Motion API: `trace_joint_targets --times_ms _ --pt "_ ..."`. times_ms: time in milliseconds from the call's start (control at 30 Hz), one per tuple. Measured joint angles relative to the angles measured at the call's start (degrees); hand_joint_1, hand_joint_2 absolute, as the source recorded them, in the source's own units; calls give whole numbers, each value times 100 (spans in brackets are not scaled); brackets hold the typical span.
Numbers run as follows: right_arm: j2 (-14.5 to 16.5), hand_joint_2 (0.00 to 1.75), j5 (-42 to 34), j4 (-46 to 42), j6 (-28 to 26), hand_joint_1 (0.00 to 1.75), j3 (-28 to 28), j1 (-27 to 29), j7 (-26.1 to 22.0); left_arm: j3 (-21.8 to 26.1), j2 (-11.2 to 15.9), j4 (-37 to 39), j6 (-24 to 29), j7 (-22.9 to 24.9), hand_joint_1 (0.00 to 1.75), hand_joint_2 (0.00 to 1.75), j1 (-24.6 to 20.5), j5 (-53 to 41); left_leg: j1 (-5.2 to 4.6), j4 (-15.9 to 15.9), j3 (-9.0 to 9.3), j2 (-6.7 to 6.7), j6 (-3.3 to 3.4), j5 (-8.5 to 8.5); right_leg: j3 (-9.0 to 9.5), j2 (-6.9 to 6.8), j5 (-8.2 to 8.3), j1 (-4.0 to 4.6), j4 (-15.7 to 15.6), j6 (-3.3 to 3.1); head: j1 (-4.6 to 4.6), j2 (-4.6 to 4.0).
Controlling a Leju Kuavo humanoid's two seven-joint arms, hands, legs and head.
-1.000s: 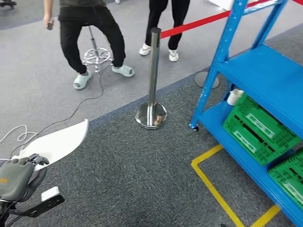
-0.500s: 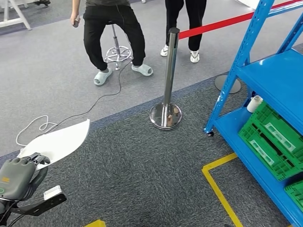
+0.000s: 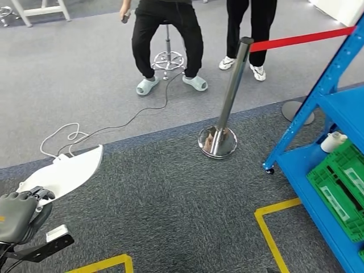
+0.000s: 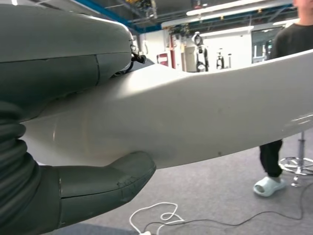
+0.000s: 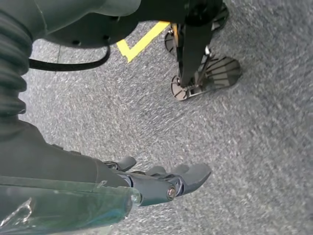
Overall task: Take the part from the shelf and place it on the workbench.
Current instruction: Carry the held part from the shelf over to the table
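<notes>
My left hand (image 3: 19, 216) grips a long white curved part (image 3: 64, 173) at the lower left of the head view; the part sticks out forward over the grey carpet. In the left wrist view the thumb (image 4: 103, 183) and fingers (image 4: 66, 49) clamp the white part (image 4: 207, 117) between them. My right hand (image 5: 158, 178) hangs over the carpet with its fingers straight and apart, holding nothing. The blue shelf (image 3: 330, 91) stands at the right edge.
A chrome stanchion (image 3: 223, 114) with a red belt (image 3: 300, 38) stands ahead. Two people (image 3: 172, 34) are beyond it, one on a stool. A cable (image 3: 107, 128) lies on the floor. Green crates (image 3: 339, 187) sit on the shelf's lower level. Yellow tape (image 3: 270, 227) marks the carpet.
The whole view has swung left: the shelf, stanchion and people shift rightward in the picture. My left hand still holds the white part in the same place.
</notes>
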Motion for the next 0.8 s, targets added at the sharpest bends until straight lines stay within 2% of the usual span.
trace_joint_targets --times_ms 67,100,133,167,200,233,267,300,333,367,433,467,500,533,600,633,667,700,733,800 --pt "1 175 0 0 2 0 1 2 -1 11 7 -5 0 -1 175 175 -6 2 17 -15 11 -101 43 12 -289 276 -327 -17 634 44 25 0" --pt "1 175 0 0 1 0 1 9 0 11 9 -5 -2 -1 175 175 -7 2 17 -14 10 -159 54 11 -494 343 -496 -21 1044 56 34 0" --pt "1 175 0 0 -2 0 2 18 1 11 8 -5 -4 -1 175 175 -5 2 16 -14 11 -221 58 10 -668 369 -594 -23 1366 65 39 0" --pt "0 175 0 0 -5 0 2 26 2 10 8 -5 -9 -1 175 175 -3 3 16 -13 13 -287 60 9 -755 378 -575 -27 1489 72 41 0" --pt "-1 175 0 0 -9 0 2 31 4 9 8 -5 -21 -1 175 175 -2 5 20 -12 19 -356 56 10 -731 387 -444 -34 1384 75 43 0" --pt "-3 175 0 0 -11 0 2 31 8 8 9 -5 -40 -1 175 175 -3 11 27 -9 26 -425 46 9 -598 418 -231 -48 1063 78 44 0" --pt "-4 175 0 0 -12 0 2 30 11 7 10 -5 -72 -1 175 175 -5 28 35 -6 32 -491 27 8 -407 514 -15 -74 638 85 48 0" --pt "-4 175 0 0 -13 0 2 26 15 5 19 -5 -118 -1 175 175 -7 59 35 8 28 -553 -3 3 -234 630 132 -97 264 83 49 0" --pt "-3 175 0 0 -13 0 2 22 17 2 35 -5 -167 -1 175 175 -7 102 33 16 18 -607 -39 4 -109 721 213 -112 5 71 49 0" --pt "-1 175 0 0 -14 0 2 19 20 0 59 -5 -221 -1 175 175 -4 156 35 16 3 -658 -80 14 -50 779 231 -115 -115 47 48 0" --pt "0 175 0 0 -16 0 2 14 22 0 117 -5 -303 -7 175 175 21 255 53 -9 -23 -751 -159 49 -37 702 242 -95 -141 -35 47 0" --pt "-1 175 0 0 -18 0 2 10 23 4 144 -5 -331 -14 175 175 37 291 61 2 -38 -731 -188 40 -32 649 257 -91 -155 -79 45 0" --pt "-4 175 0 0 -22 0 2 6 23 8 172 -5 -348 -22 175 175 44 318 59 99 -89 -641 -212 -32 -28 593 271 -91 -171 -122 31 0" --pt "-7 175 0 0 -25 0 2 5 24 11 197 -5 -360 -28 175 175 42 338 53 323 -200 -512 -230 -174 -25 529 280 -91 -187 -159 13 0" --pt "-11 175 0 1 -30 0 2 18 31 10 232 -5 -377 -34 175 175 37 358 47 1082 -569 -265 -257 -566 -33 402 276 -67 -194 -199 -16 0" --pt "-11 175 0 2 -29 0 2 27 37 8 242 -5 -387 -36 175 175 44 363 50 1447 -751 -226 -266 -705 -39 333 272 -56 -193 -206 -18 0" --pt "-11 175 0 2 -27 0 2 32 41 5 250 -5 -398 -39 175 175 55 370 51 1656 -853 -213 -269 -746 -43 267 269 -48 -193 -209 -18 0" --pt "-11 175 0 1 -26 0 2 33 43 4 263 -5 -408 -44 175 175 65 384 52 1651 -848 -206 -267 -676 -43 202 266 -43 -193 -210 -19 0" --pt "-11 175 0 1 -25 0 2 29 43 4 279 -5 -415 -48 175 175 70 401 51 1405 -714 -181 -260 -512 -38 139 261 -41 -193 -205 -19 0" --pt "-11 175 0 1 -26 0 2 18 35 7 316 -5 -420 -56 175 175 69 427 34 585 -256 16 -238 -170 -15 28 237 -25 -184 -174 -21 0"
